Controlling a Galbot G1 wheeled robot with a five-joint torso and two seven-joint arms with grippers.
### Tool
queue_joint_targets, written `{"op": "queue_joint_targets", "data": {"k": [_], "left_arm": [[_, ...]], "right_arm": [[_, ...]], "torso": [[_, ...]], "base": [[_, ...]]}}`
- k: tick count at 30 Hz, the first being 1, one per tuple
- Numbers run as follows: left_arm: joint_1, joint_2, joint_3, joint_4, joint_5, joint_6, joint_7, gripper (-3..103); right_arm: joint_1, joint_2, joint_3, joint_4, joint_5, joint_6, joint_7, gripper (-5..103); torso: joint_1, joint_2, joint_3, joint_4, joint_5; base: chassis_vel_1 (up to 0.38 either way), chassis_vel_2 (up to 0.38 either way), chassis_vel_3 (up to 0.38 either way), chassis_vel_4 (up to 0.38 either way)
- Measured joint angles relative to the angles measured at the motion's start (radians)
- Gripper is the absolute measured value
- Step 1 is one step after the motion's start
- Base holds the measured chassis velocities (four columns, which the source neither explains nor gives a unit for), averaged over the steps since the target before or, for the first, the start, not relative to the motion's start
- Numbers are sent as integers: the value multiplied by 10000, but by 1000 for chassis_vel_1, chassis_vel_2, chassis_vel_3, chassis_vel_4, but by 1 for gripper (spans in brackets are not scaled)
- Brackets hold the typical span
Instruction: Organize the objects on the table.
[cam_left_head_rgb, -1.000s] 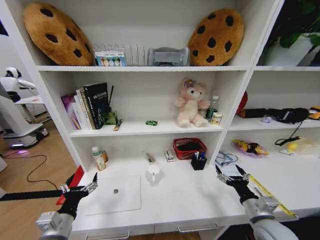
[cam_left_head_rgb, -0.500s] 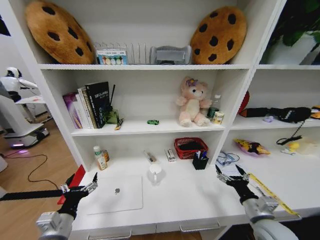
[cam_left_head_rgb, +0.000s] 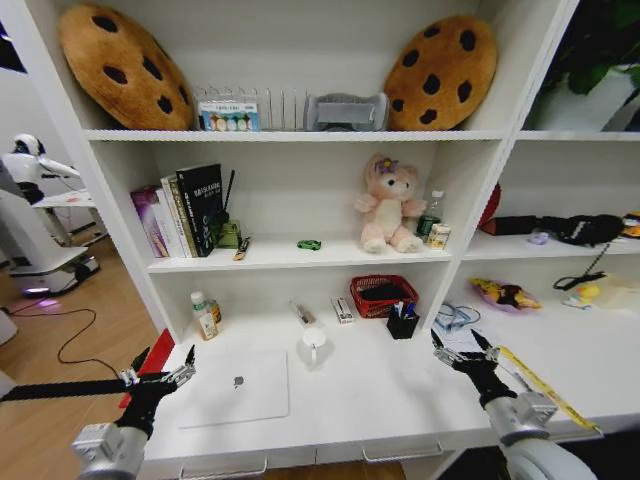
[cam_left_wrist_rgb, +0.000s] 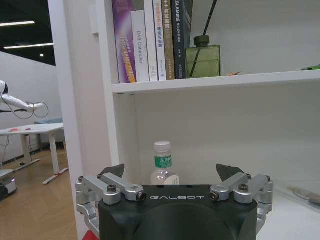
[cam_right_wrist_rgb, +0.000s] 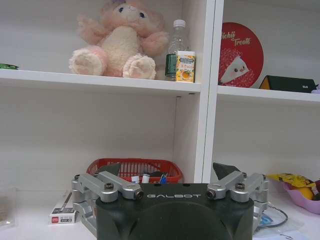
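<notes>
While both arms hang low at the front of the long white desk top (cam_left_head_rgb: 400, 400), neither grips anything. From the head view, the left gripper (cam_left_head_rgb: 160, 375) hovers at the desk's left end with its black-tipped fingers spread wide and nothing between them, just beside the slim silver laptop (cam_left_head_rgb: 237, 388), which lies closed and flat near the front edge. The right gripper (cam_left_head_rgb: 461, 350) sits over the right part of the desk, fingers likewise parted and empty, near a yellow ruler-like strip (cam_left_head_rgb: 540, 385).

Behind the laptop stand a small clear bottle with a white cap (cam_left_head_rgb: 203, 317), a red mesh basket (cam_left_head_rgb: 383, 296) and a black pen cup (cam_left_head_rgb: 402, 323) holding pens. On the shelf above, the tiny green toy car (cam_left_head_rgb: 309, 244) rests between upright books (cam_left_head_rgb: 185, 208) and a pink plush bear (cam_left_head_rgb: 388, 205). An orange-yellow snack packet (cam_left_head_rgb: 503, 294) lies in the right-hand bay.

Closer in, the left wrist view shows that gripper (cam_left_wrist_rgb: 175, 175) facing the bottle (cam_left_wrist_rgb: 163, 167) and a green glass diffuser (cam_left_wrist_rgb: 203, 60) beside the books. The right wrist view shows its gripper (cam_right_wrist_rgb: 167, 172) facing the basket (cam_right_wrist_rgb: 135, 169), with a small white-and-red box (cam_right_wrist_rgb: 64, 215) lying beside it.
</notes>
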Motion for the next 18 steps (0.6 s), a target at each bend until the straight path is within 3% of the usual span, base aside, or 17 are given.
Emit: {"op": "queue_joint_targets", "data": {"k": [7,18], "left_arm": [[0,0,0,0,0,-1,0,100],[1,0,-1,0,0,0,-2,100]], "right_arm": [[0,0,0,0,0,0,0,100],[-2,0,0,0,0,0,0,100]], "torso": [[-5,7,-1,-1,2],[-7,10,-1,-1,-8]], "base": [[227,-105,-234,113],[310,-178,-337,176]]}}
